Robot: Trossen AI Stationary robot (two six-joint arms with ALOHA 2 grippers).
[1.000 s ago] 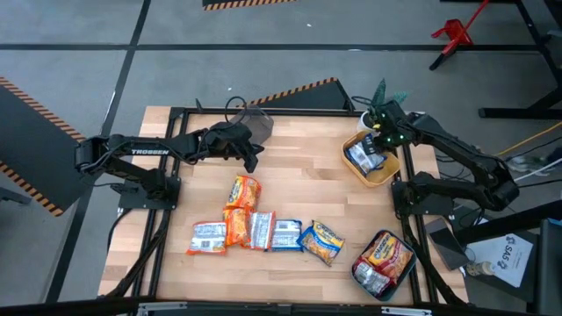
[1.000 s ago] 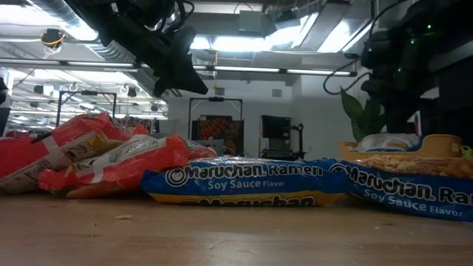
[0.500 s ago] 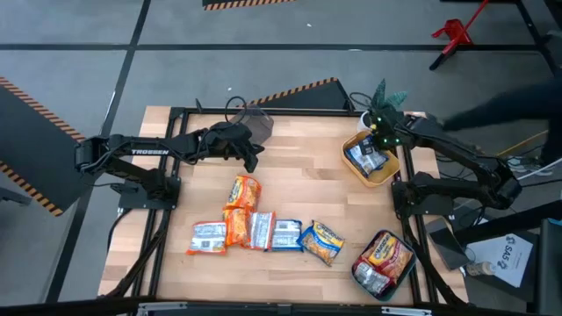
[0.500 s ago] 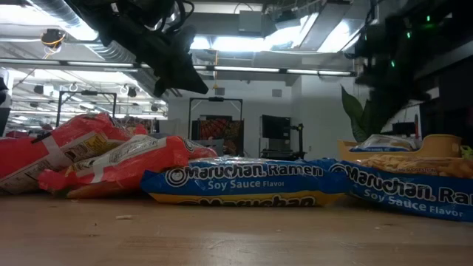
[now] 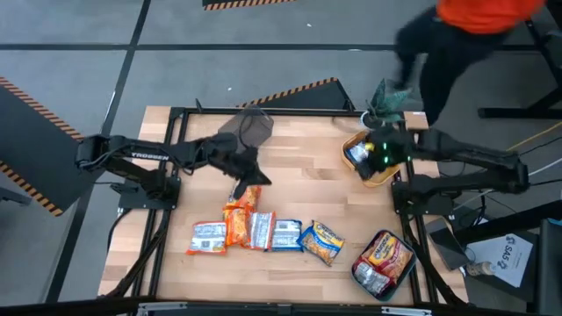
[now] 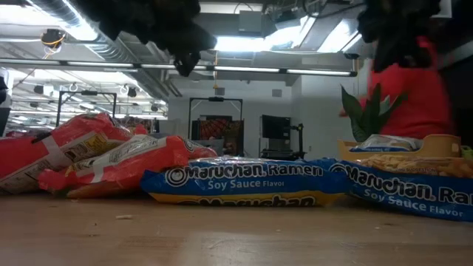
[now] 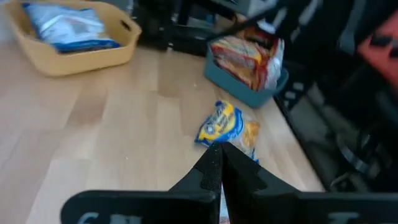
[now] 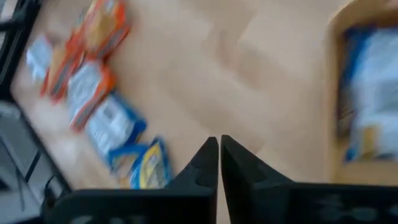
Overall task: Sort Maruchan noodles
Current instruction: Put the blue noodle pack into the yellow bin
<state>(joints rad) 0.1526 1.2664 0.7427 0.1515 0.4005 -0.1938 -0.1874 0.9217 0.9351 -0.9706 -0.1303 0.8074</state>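
Right tool (image 5: 379,158) hovers over yellow basket (image 5: 383,178) holding blue-white packet (image 5: 358,155).

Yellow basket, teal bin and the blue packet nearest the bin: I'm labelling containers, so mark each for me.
Yellow basket (image 7: 59,62): left wrist view, front wall.
Teal bin (image 7: 245,93): left wrist view, front wall.
Blue packet (image 5: 321,240): high view, middle of its printed face.
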